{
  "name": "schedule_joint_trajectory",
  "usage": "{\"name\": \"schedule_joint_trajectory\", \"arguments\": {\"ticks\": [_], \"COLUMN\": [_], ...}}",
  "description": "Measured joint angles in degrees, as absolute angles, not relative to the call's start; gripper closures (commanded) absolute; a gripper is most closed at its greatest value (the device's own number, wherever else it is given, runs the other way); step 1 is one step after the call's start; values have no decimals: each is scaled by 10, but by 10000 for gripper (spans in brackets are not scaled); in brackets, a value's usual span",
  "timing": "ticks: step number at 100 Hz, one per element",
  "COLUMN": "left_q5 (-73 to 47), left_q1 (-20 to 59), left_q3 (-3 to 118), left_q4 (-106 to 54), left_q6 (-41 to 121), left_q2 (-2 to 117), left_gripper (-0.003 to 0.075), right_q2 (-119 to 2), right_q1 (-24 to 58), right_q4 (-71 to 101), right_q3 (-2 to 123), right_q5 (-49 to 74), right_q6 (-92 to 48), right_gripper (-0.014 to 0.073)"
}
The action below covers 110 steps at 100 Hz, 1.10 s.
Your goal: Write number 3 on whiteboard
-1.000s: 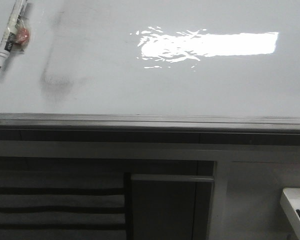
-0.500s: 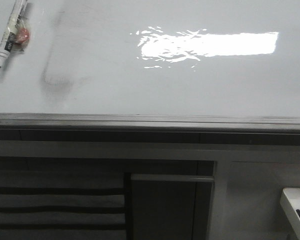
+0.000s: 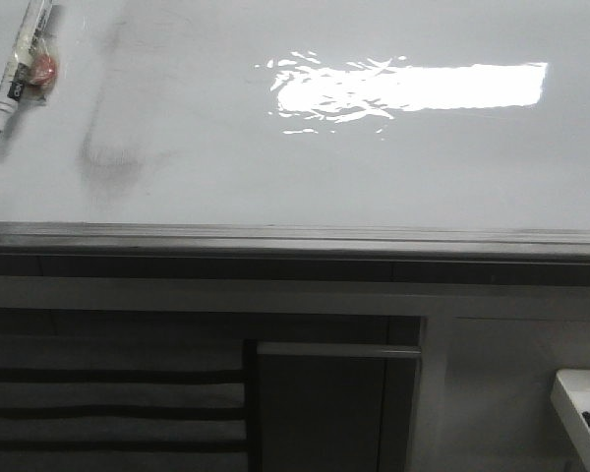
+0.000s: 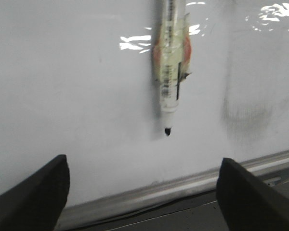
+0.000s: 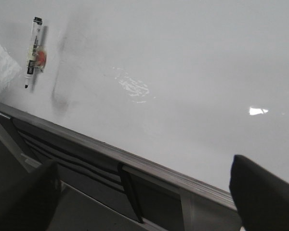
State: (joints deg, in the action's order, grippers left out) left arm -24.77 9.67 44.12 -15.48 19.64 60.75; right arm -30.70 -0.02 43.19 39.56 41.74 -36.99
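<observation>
The whiteboard (image 3: 374, 167) lies flat, glossy white, with a grey metal edge (image 3: 295, 238) along its near side. A white marker (image 3: 18, 69) with a black tip and an orange-taped middle rests on its far left. The number 3 is out of view. In the left wrist view my left gripper (image 4: 142, 192) is open over the board's edge, and the marker (image 4: 172, 72) lies ahead of it with its tip toward the jaws. My right gripper (image 5: 144, 192) is open and empty, off the board's edge and far from the marker (image 5: 32, 48). Neither gripper shows in the front view.
A faint grey smudge (image 3: 108, 162) sits just right of the marker. Bright light glare (image 3: 403, 88) covers the board's middle. Below the edge are cabinet panels (image 3: 334, 413) and dark slats (image 3: 108, 403). A white tray corner (image 3: 582, 408) shows at the lower right.
The grey smudge's dark patch stays in the same place between frames. The marker stays where it was.
</observation>
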Motion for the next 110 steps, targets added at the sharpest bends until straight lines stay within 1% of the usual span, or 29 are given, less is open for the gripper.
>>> {"name": "schedule_joint_trajectory", "arguments": {"ticks": [23, 40, 45, 52, 64, 78, 95, 110], "left_q5": [-200, -185, -181, -176, -170, -160, -147, -136], "left_q1": [131, 134, 134, 134, 134, 134, 134, 134], "left_q3": [476, 489, 490, 492, 493, 493, 494, 494], "left_q4": [-153, -153, -153, -153, -153, -153, -151, -151], "left_q6": [198, 198, 198, 198, 198, 198, 198, 198], "left_q2": [697, 743, 752, 757, 758, 767, 780, 782], "left_gripper": [156, 157, 171, 218, 325, 417, 498, 553], "right_q2": [-311, -311, -311, -311, -311, -311, -311, -311], "right_q1": [0, 0, 0, 0, 0, 0, 0, 0], "right_q4": [437, 438, 438, 438, 438, 438, 438, 438], "right_q3": [396, 396, 396, 396, 396, 396, 396, 396], "right_q5": [419, 419, 419, 419, 419, 419, 418, 418], "right_q6": [-381, -383, -383, -383, -383, -383, -383, -383], "right_gripper": [-44, -44, -44, -44, -44, -44, -44, -44]}}
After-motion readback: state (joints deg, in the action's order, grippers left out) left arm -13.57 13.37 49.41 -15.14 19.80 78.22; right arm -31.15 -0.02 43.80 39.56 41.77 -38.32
